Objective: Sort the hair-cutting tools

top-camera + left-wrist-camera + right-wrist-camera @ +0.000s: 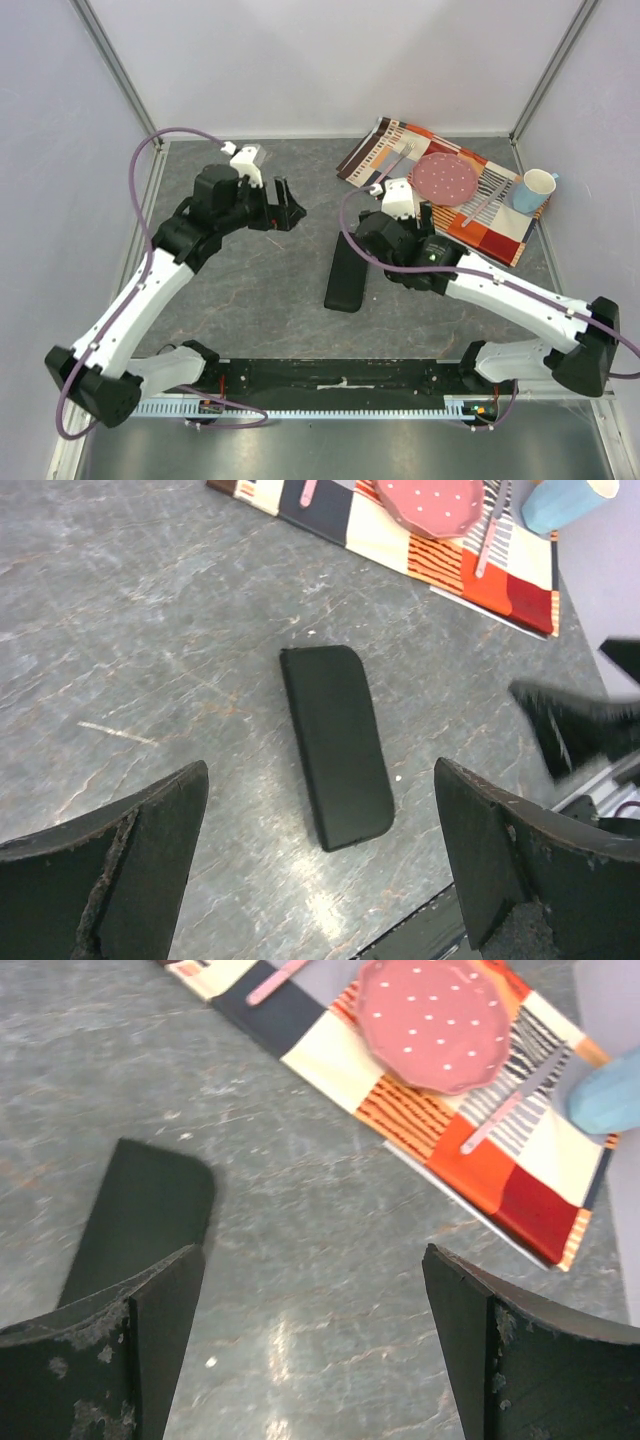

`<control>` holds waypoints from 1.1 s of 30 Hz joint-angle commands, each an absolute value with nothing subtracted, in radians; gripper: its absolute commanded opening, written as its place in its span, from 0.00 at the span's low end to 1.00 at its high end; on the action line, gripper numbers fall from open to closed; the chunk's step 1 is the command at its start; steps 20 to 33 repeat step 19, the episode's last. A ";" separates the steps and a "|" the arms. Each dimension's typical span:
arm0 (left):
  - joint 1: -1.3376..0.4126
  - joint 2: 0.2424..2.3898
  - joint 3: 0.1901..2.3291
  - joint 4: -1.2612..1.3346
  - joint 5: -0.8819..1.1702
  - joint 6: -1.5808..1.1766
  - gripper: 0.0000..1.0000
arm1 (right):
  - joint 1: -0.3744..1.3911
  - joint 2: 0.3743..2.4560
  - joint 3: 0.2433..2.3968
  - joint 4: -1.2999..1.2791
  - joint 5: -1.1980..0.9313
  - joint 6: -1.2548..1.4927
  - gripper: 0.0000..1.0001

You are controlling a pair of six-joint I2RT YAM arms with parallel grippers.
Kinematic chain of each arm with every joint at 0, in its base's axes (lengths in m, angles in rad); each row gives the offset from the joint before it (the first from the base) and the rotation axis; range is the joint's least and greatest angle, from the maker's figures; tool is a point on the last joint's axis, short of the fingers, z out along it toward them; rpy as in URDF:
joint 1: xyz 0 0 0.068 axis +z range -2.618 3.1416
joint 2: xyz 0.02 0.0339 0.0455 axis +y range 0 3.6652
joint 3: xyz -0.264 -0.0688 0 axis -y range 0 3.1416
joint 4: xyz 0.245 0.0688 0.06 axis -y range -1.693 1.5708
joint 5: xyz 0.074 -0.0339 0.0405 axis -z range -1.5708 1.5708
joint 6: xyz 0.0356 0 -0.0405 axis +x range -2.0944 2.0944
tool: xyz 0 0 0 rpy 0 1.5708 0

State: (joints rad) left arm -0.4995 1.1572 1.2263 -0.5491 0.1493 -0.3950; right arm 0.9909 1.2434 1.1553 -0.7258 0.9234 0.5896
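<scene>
No scissors or hair clips show in any view. A flat black fabric case [348, 275] lies closed on the grey table between the arms; it also shows in the left wrist view [335, 745] and at the left of the right wrist view [140, 1220]. My left gripper [286, 204] hovers open and empty to the upper left of the case, with its jaws wide apart [320, 770]. My right gripper [420, 222] is open and empty just right of the case's far end, over bare table [312, 1250].
A patterned placemat [495, 235] lies at the back right with a pink dotted plate [445, 178], a pale fork [398, 160], a knife [485, 205] and a blue cup [535, 190]. Walls close the table on three sides.
</scene>
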 commanded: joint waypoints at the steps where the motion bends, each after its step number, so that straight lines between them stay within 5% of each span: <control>1: -0.500 1.010 1.143 -0.489 0.048 -0.325 1.00 | 0.838 1.308 1.207 -0.651 0.907 0.486 0.98; 10: -0.492 0.905 1.049 -0.520 -0.028 -0.295 1.00 | 0.365 1.339 1.175 -0.519 0.505 0.498 0.98; 13: -0.483 0.899 1.023 -0.517 -0.031 -0.284 1.00 | 0.351 1.332 1.155 -0.491 0.633 0.489 0.98; 19: -0.471 0.874 0.977 -0.479 -0.040 -0.281 1.00 | 0.356 1.137 1.005 -0.243 0.563 0.377 0.98; 33: -0.471 0.874 0.977 -0.479 -0.040 -0.281 1.00 | 0.356 1.137 1.005 -0.243 0.563 0.377 0.98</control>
